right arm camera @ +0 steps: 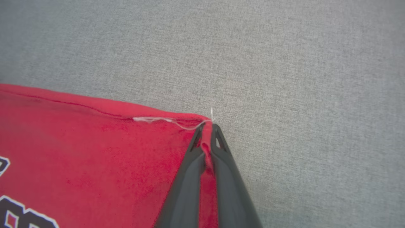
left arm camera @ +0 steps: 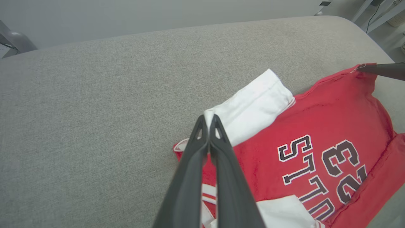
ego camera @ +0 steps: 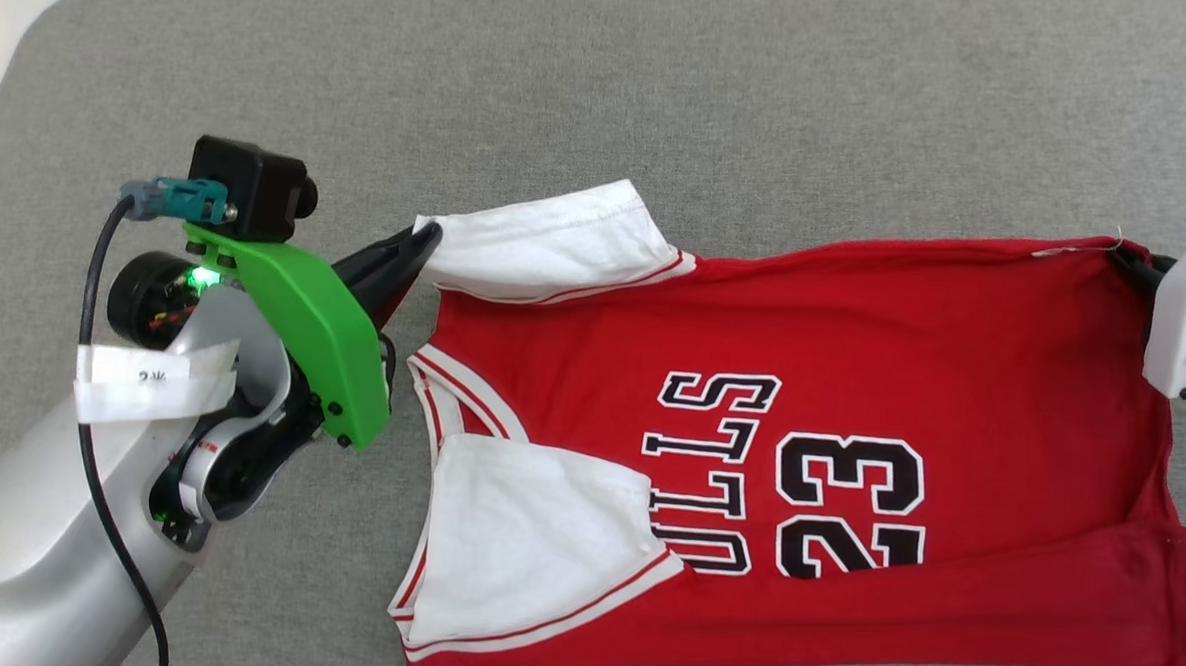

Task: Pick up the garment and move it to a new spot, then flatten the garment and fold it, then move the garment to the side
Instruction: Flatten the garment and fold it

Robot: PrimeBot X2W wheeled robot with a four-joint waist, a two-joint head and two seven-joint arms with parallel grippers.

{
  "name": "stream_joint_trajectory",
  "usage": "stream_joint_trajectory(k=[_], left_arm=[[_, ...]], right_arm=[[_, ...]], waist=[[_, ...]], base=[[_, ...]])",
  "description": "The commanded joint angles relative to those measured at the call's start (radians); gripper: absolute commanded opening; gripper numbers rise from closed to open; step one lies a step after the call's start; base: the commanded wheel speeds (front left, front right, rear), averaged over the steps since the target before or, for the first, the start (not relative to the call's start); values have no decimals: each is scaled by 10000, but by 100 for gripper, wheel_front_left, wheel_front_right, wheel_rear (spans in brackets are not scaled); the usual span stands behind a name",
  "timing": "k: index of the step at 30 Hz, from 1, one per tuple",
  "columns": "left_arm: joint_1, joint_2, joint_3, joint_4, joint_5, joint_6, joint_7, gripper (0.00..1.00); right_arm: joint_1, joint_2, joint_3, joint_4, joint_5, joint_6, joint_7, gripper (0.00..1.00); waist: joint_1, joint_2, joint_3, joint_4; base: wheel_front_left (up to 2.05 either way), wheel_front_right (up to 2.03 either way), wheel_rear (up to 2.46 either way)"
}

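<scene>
Red jersey (ego camera: 855, 362) is soft and floppy, we reckon. Our left gripper (left arm camera: 208, 117) pinches the sleeve (left arm camera: 253, 107), right gripper (right arm camera: 207, 126) the hem corner (right arm camera: 177, 114).

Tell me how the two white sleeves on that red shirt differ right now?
The far sleeve is pinched at its corner by the left gripper; the near sleeve lies ungripped. The far sleeve reaches onto the grey cushion; the near sleeve is folded over the garment, covering part of the lettering. Both are white with red stripe trim.

Part of garment (ego camera: 804, 344) past bottom edge
</scene>
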Motion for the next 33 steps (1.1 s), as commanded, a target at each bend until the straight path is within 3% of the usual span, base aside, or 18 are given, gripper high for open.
stream_joint_trajectory(k=[1,16,23,33], left_arm=[[317,117,38,-13,-172,98,-107,0],[2883,737,-420,-886,-708,815,-573,0],[4204,835,-998,-970,-851,1058,-697,0],[4539,254,-1815,183,-459,945,-529,0]], right_arm=[[282,44,-101,-87,193,-6,-189,0],[3326,89,-398,-1044,1469,-6,-1313,0],[4776,-205,-127,-1637,1988,-6,-1063,0],[5333,-1014,685,-1818,1928,-6,-666,0]], waist=[[0,0,-589,-57],[0,0,-2183,52],[0,0,-2426,26],[0,0,-2352,49]], base=[[0,0,0],[0,0,0],[0,0,0],[0,0,0]])
